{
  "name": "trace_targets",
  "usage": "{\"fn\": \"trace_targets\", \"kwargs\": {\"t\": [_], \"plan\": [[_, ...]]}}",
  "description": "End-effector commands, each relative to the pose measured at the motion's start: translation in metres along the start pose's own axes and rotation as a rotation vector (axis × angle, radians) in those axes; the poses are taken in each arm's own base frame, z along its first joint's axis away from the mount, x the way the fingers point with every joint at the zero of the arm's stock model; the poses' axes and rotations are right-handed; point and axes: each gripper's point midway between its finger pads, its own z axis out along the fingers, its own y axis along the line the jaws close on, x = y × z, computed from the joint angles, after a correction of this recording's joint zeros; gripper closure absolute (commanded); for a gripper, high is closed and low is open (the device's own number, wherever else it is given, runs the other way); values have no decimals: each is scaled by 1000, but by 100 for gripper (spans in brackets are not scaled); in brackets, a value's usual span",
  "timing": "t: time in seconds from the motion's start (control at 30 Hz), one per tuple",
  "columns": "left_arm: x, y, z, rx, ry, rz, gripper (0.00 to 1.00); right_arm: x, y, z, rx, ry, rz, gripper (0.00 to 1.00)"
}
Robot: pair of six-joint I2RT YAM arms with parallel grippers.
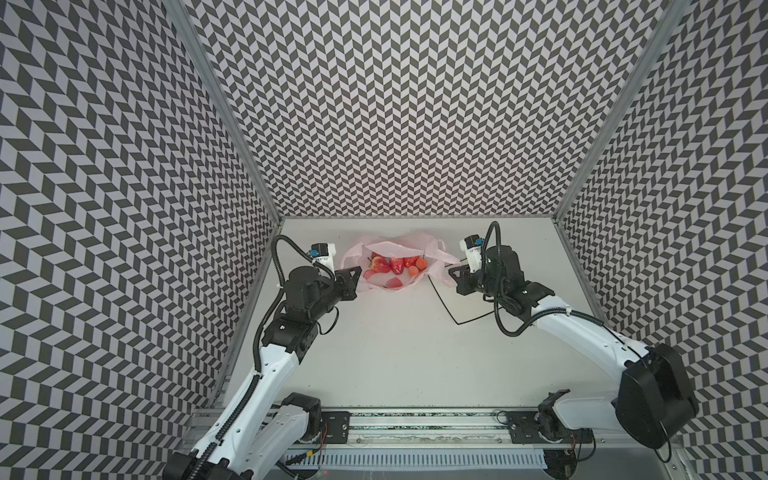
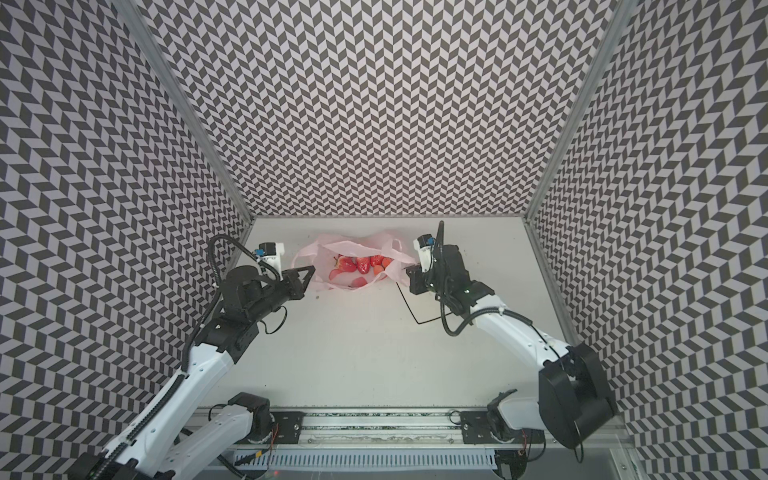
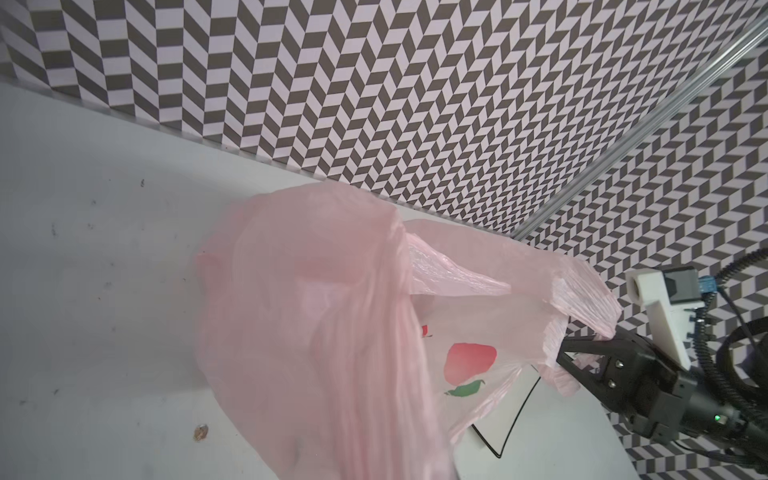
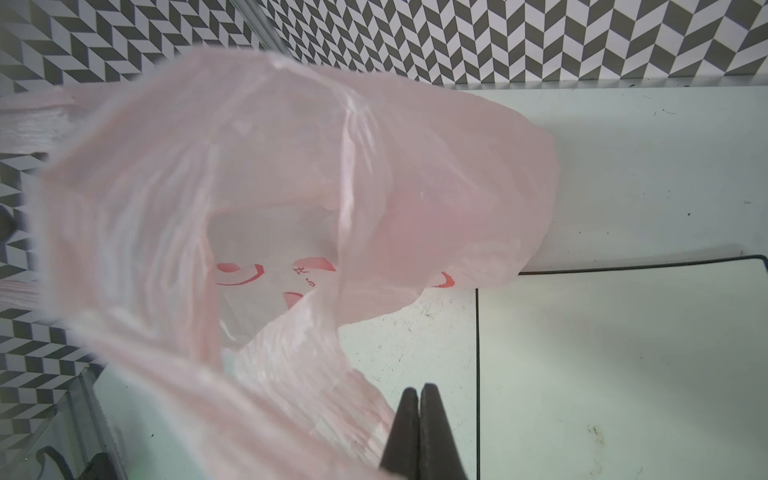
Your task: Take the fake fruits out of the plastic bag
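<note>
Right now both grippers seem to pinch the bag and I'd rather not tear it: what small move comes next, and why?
Probably lift both sides gently, tipping the bag. The left gripper and right gripper are shut on its opposite edges, the mouth gapes, and the fruits lie inside, so neither gripper is free to reach in. The plate sits beside it.

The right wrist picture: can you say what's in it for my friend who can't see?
A crinkly pale-pink plastic bag fills most of the picture, and the right gripper is shut on its edge. Beside it, a white plate with a black rim lies on the table.
</note>
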Motion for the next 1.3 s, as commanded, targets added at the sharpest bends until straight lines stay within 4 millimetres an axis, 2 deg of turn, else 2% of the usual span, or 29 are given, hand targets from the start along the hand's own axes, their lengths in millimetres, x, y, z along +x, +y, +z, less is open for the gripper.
{"fn": "trace_targets", "kwargs": {"t": [0.0, 0.1, 0.27, 0.33, 0.4, 0.57, 0.7, 0.83, 0.93, 1.0, 1.13, 1.27], "plan": [[-23, -30, -7, 162, -76, -33, 100, -37, 13, -2, -48, -97, -3, 96], [-28, -36, -10, 185, -88, -24, 100, -49, 18, 0, -71, -116, 2, 90], [-27, -44, -15, 241, -106, -36, 100, -53, 20, -6, -75, -109, 4, 53], [-25, -45, -15, 260, -114, -54, 100, -56, 18, -18, -52, -119, -11, 39], [-22, -44, -15, 273, -114, -67, 100, -59, 16, -34, -28, -156, -10, 31], [-17, -42, -12, 282, -104, -73, 100, -50, 13, -80, -10, -288, -23, 12], [-14, -40, -10, 280, -102, -76, 100, -53, 18, -124, -1, -419, -76, 10], [-12, -40, -9, 286, -100, -84, 100, -73, 49, -171, -79, -566, -238, 16], [-11, -39, -10, 289, -101, -89, 100, -86, 75, -190, -153, -619, -371, 20], [-10, -39, -10, 291, -102, -91, 100, -92, 92, -187, -216, -592, -444, 23], [-10, -39, -11, 293, -108, -93, 100, -97, 128, -169, -335, -533, -502, 31], [-10, -39, -11, 287, -108, -95, 100, -100, 162, -138, -389, -480, -500, 33]]}}
